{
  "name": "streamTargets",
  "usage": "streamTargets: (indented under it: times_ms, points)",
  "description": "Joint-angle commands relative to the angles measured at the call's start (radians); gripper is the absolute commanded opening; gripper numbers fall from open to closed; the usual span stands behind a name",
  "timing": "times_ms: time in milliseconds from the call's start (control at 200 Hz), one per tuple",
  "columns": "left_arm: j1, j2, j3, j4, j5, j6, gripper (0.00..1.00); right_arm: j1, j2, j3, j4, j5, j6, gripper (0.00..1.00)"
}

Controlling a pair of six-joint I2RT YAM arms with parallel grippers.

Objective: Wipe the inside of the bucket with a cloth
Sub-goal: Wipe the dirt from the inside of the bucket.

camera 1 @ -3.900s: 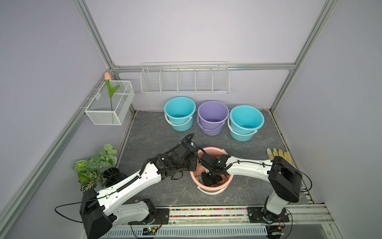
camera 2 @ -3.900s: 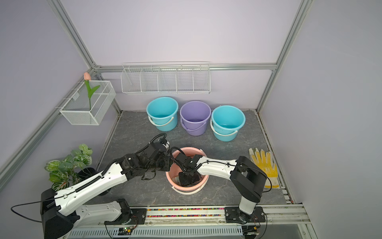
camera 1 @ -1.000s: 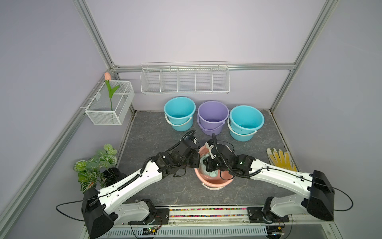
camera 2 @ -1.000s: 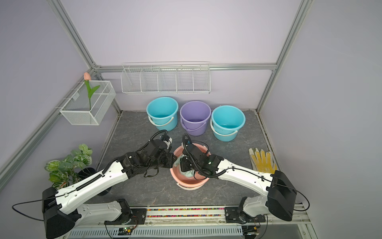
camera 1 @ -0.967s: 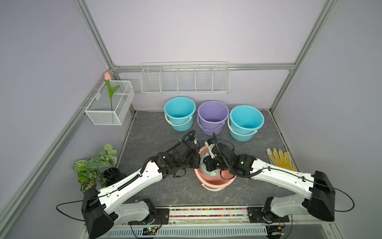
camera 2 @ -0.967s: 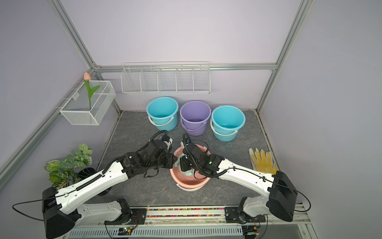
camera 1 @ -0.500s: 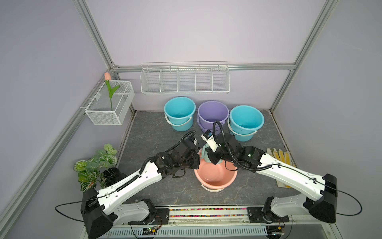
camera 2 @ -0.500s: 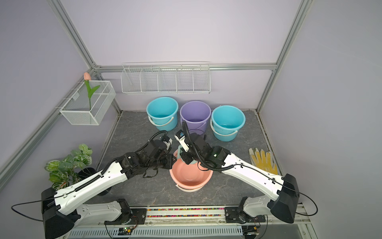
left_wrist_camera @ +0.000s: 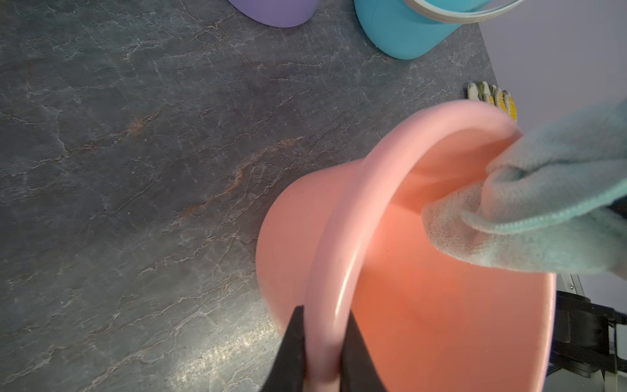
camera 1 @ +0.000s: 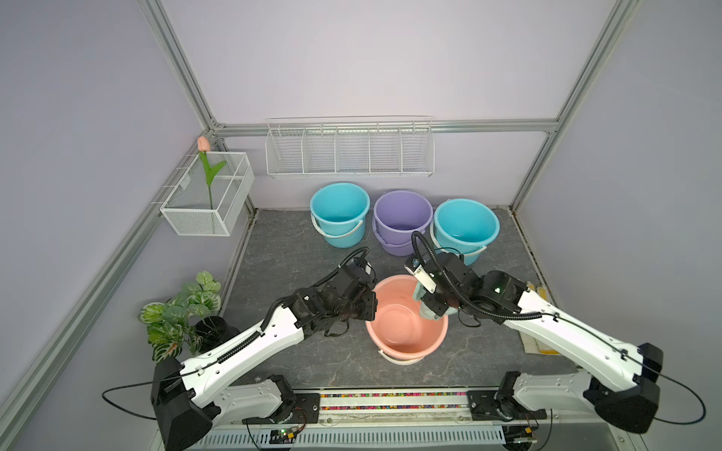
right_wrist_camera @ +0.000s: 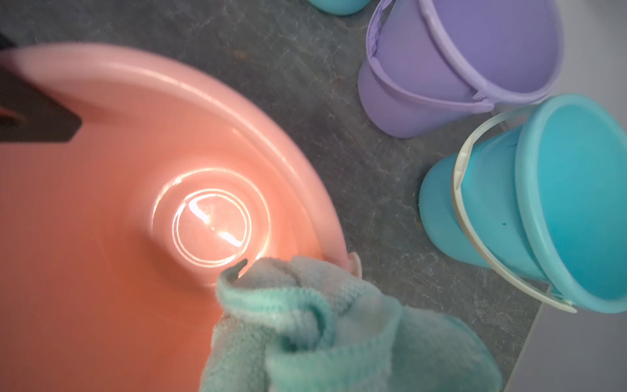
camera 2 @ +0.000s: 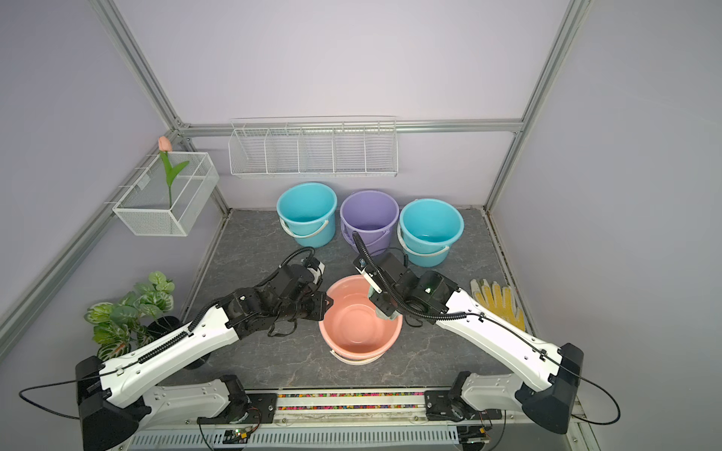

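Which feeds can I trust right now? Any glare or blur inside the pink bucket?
Right wrist view: bright glare rings on the floor of the pink bucket, and the cloth is close and soft. Left wrist view: the rim at the left end effector is blurred. In both top views: even light, sharp.

I look down into a booth of pale lilac walls (camera 1: 371, 58) framed by aluminium profiles (camera 1: 176, 62) — the light is soft and even across them. The floor (camera 1: 289, 242) is a dark grey, stone-patterned slab veined with lighter lines. A white wire rack (camera 1: 349, 150) with five compartments hangs on the back wall; a white mesh basket (camera 1: 195, 222) is mounted on the left side wall.
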Motion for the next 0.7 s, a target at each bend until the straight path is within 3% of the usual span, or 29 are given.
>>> streamTargets:
  times_ms: [0, 195, 380, 555, 695]
  points:
    - [-0.006, -0.025, 0.007, 0.009, -0.001, -0.018, 0.00, -0.006, -0.014, 0.016, -0.189, -0.199, 0.008, 0.07]
    - [-0.006, -0.025, 0.002, 0.012, -0.007, -0.024, 0.00, -0.004, -0.003, -0.022, -0.173, -0.538, 0.086, 0.07]
    - [-0.006, -0.021, -0.007, 0.027, -0.008, -0.027, 0.00, -0.002, -0.007, -0.140, 0.176, -0.846, 0.245, 0.07]
    - [-0.006, -0.011, -0.003, 0.032, -0.003, -0.027, 0.00, 0.001, 0.012, -0.251, 0.634, -0.891, 0.493, 0.07]
    - [-0.006, -0.007, 0.002, 0.030, -0.002, -0.024, 0.00, 0.002, 0.022, -0.267, 0.804, -0.757, 0.555, 0.07]
